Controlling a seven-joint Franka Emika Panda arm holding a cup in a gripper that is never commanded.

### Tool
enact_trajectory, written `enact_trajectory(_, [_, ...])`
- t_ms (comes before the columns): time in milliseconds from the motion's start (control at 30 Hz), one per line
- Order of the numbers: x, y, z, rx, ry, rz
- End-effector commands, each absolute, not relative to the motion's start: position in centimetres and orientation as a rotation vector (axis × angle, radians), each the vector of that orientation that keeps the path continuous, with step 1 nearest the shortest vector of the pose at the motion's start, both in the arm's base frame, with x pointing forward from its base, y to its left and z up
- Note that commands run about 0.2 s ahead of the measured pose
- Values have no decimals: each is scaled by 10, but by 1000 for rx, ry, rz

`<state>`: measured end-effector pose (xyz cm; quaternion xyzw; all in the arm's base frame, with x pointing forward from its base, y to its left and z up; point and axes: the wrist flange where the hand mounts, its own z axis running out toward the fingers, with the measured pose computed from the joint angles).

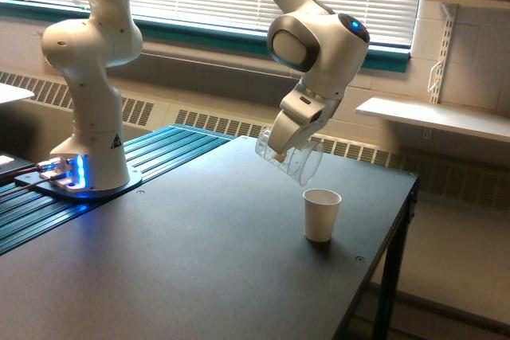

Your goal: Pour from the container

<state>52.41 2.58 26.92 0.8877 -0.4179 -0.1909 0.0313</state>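
Item: clear see-through thin-rimmed container [293,158], frame centre, hanging tilted above small white paper cup [322,214], mouth facing lower right, not touching it. White gripper [280,147] gripping it; fingers clamping container wall. Handling judgement: likely light, stiff, slick, breakable; grasping mid-wall looking safest. Black table [199,260] lying underneath.

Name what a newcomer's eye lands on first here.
The white arm's tool holding a clear container tilted in the air, above and just to the exterior view's left of a small white paper cup standing upright on the dark table. Next, the blue glow at the arm's base, far left.
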Motion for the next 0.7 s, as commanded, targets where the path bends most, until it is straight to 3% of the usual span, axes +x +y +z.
enact_trajectory(33, [531, 27, 271, 2717, -1322, -578])
enact_trajectory(700, [538, 5, 333, 2777, -1326, -287])
